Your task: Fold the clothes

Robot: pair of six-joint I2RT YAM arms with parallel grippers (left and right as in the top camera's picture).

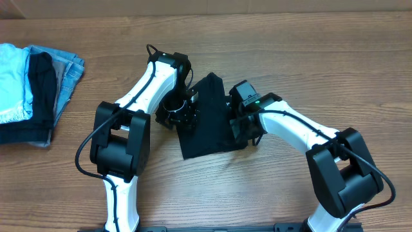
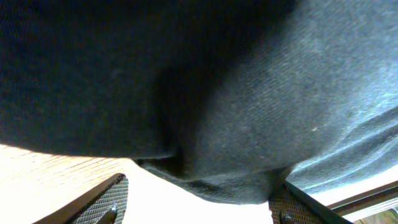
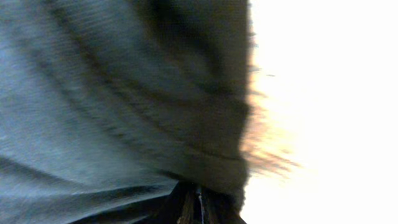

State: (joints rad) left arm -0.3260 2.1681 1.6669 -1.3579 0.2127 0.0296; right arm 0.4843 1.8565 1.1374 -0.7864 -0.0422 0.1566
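The black garment (image 1: pixel 206 122) lies bunched and partly folded on the wooden table (image 1: pixel 309 58) at the middle. Its small white tag is not visible. My left gripper (image 1: pixel 180 115) is at the garment's left edge. In the left wrist view its fingers (image 2: pixel 200 190) are wide apart, with a hanging fold of the black fabric (image 2: pixel 236 106) between them. My right gripper (image 1: pixel 241 126) is at the garment's right edge. In the right wrist view its fingers (image 3: pixel 199 208) are close together, pinching the black fabric (image 3: pixel 124 93), which fills most of the frame.
A stack of folded clothes sits at the far left of the table: a light-blue piece (image 1: pixel 13 77), a black piece (image 1: pixel 40 87) and grey-blue denim (image 1: pixel 69 76). Bare wood lies behind and to the right of the arms.
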